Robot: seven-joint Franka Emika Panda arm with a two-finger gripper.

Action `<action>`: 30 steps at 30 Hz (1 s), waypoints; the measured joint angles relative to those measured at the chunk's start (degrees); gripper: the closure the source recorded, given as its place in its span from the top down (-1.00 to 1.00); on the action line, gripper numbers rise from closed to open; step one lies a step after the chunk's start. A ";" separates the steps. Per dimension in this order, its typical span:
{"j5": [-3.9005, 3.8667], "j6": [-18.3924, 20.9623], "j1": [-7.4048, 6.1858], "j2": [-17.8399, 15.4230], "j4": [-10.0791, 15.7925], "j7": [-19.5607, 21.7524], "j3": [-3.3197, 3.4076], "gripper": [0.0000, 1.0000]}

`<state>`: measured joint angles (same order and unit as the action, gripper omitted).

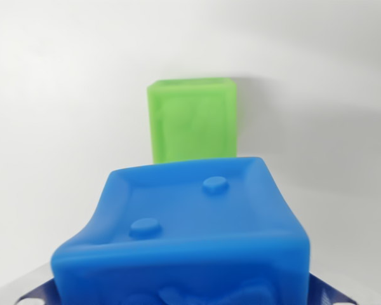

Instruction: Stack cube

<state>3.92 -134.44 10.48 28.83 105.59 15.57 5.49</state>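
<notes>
Two soft cubes on a plain white surface, seen from the wrist.

Nearest, the gripper (184, 298) is mostly cut off: only dark finger edges (25, 289) show at the bottom corners, flanking the blue cube (187, 235), apparently clamped on it. That cube fills the lower frame, rubbery and glossy, its sides bulging, with two raised studs on its upper face and a blurred embossed shape below. Farther off, midway across the frame, stands the translucent green cube (192, 119), its base hidden behind the blue one. The white surface (57, 95) is featureless.
</notes>
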 joint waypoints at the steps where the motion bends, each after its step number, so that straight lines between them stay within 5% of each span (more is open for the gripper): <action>1: 0.00 0.08 0.00 0.09 -0.18 -0.18 -0.02 -1.00; 13: -0.13 1.85 0.00 2.36 -4.25 -4.82 -0.47 -1.00; 30: -0.04 -2.44 0.01 7.15 -4.26 -5.28 -0.60 -1.00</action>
<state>3.88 -136.87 10.49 35.98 101.32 10.29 4.89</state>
